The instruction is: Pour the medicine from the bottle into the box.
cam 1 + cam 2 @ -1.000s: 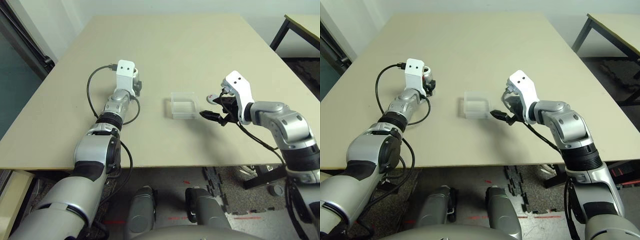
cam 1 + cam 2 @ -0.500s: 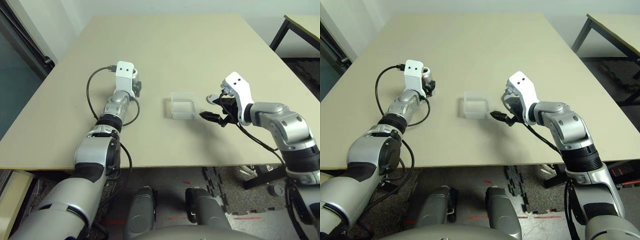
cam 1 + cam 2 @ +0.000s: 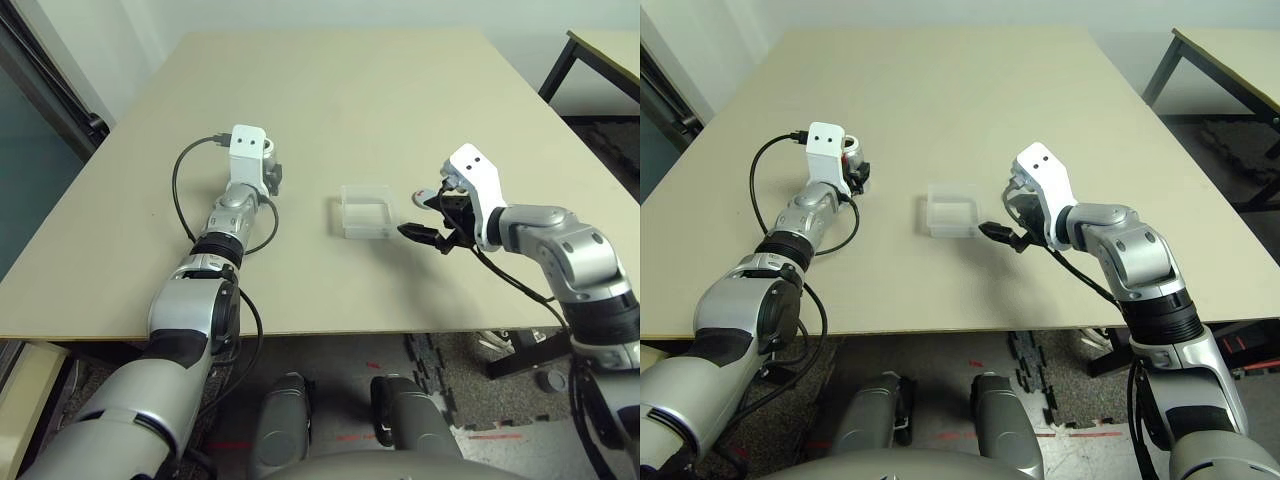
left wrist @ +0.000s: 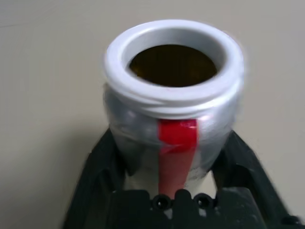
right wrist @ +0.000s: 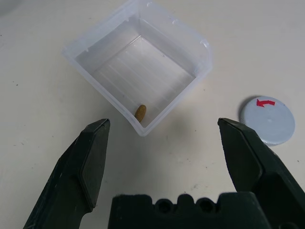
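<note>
With one pill (image 5: pixel 140 113) in the box (image 5: pixel 102 99), near the wide-open right end effector (image 5: pixel 164 123), keep the bottle (image 4: pixel 136 125) upright over the counter (image 3: pixel 310 100) for a gentle release, while the left end effector (image 4: pixel 170 136) grips it

Shiny metallic bottle (image 4: pixel 138 138) with a smooth rim, translucent plastic box (image 5: pixel 147 71), matt tabletop (image 3: pixel 320 100)
</note>
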